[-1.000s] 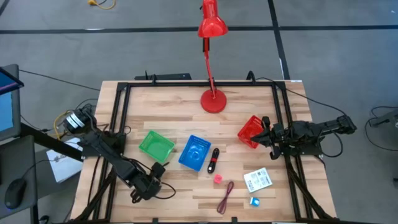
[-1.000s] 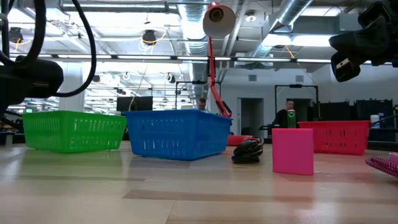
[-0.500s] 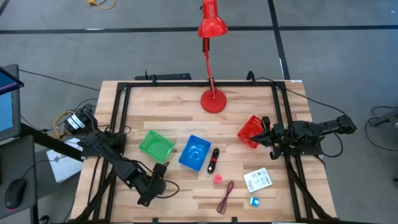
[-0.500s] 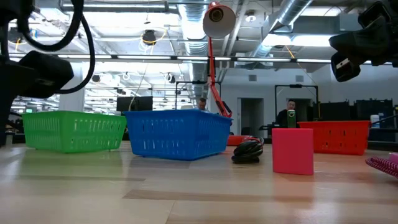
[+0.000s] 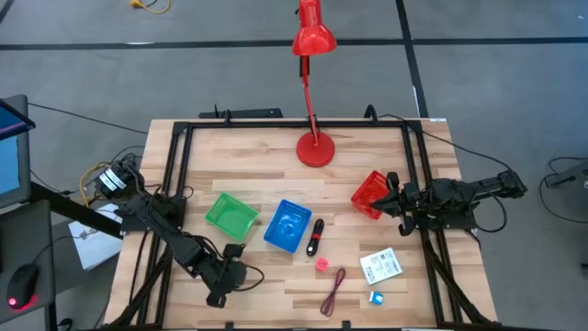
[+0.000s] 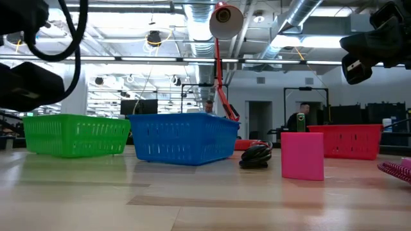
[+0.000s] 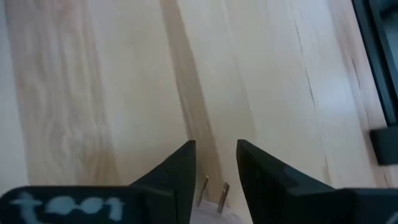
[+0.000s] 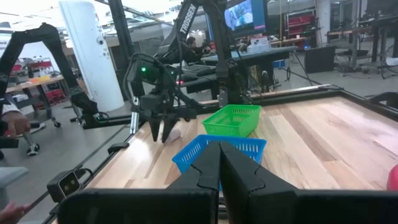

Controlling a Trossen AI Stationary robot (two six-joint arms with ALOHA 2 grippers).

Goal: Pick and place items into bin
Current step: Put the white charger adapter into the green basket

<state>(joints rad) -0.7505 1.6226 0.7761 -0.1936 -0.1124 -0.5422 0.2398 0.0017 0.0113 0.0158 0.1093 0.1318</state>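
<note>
My left gripper [image 5: 219,296] hovers over the wood near the table's front left, fingers pointing down, shut on a small whitish piece with two metal pins [image 7: 211,198]. My right gripper [image 5: 393,196] waits shut beside the red bin [image 5: 370,194]. The other items lie on the table right of centre: a pink cube [image 5: 322,264], a bundled black-and-red cable [image 5: 315,236], a dark red cord [image 5: 333,291], a white packet [image 5: 380,267] and a tiny blue-white piece [image 5: 376,298]. My left gripper has the whitish piece between its two fingers [image 7: 180,171], far back in the gap, which the piece fills from side to side. Its two pins [image 7: 204,184] point out along the fingers. The fingers come from above. Whether the piece is clear of the table is hidden.
A green bin [image 5: 231,215] and a blue bin [image 5: 288,225] stand side by side at mid table. The red desk lamp's base [image 5: 315,147] sits at the far middle. A black frame [image 5: 175,165] runs along the table's edges. Bare wood lies around my left gripper.
My left gripper has shifted a little toward the table's near edge and slightly right. My right arm and the loose items have kept still.
</note>
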